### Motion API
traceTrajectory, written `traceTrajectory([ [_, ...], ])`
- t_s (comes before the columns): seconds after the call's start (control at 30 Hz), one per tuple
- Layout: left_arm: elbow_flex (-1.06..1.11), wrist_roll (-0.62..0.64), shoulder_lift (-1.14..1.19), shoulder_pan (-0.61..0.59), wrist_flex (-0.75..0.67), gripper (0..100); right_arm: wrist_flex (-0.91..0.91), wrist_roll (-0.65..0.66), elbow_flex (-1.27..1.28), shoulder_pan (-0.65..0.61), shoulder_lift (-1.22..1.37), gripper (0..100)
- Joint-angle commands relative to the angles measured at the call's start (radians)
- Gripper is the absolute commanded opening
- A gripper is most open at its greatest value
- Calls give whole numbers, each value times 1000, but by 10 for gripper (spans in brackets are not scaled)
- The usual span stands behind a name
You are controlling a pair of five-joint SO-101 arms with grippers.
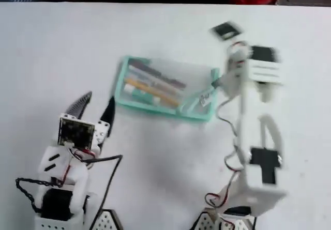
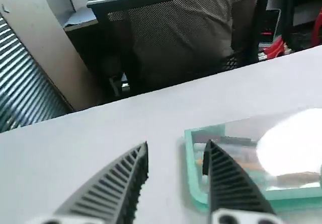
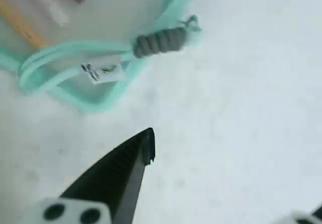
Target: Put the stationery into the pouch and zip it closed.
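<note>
Both left gripper [image 1: 99, 100] and right gripper [image 3: 231, 176] gape empty; unbraced, the pouch [image 1: 199, 77] could slide when its zipper pull [image 3: 161, 42] is tugged.

A white table [image 1: 165, 33] fronts a black mesh chair [image 2: 176, 32] and slatted blinds [image 2: 22, 90].

White boxy arms [image 1: 64, 172] — black ribbed fingers [image 2: 113, 191], black and red cables [image 1: 107, 159]

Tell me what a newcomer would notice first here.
The clear, mint-edged pouch lies mid-table with pens inside it. The left gripper sits at one end with jaws open, and the right gripper hangs at the other end, by the grey zipper pull.
</note>
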Motion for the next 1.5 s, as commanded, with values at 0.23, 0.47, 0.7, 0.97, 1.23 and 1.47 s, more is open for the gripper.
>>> traceTrajectory([
  [0.23,-374,-170,-10,-214,292,168,186,-14,46,30,-570,512],
  [0.47,-835,-115,-10,-213,706,167,186,-15,292,-205,-993,364],
  [0.7,-868,48,-10,-214,818,151,185,-15,434,-432,-1408,64],
  [0.97,-671,54,-10,-214,842,25,90,-15,624,-444,-1842,15],
  [1.23,-384,54,-10,-214,658,24,12,-29,867,-443,-1870,17],
  [1.47,-74,57,-10,-214,489,24,-151,-95,1051,-449,-1868,21],
])
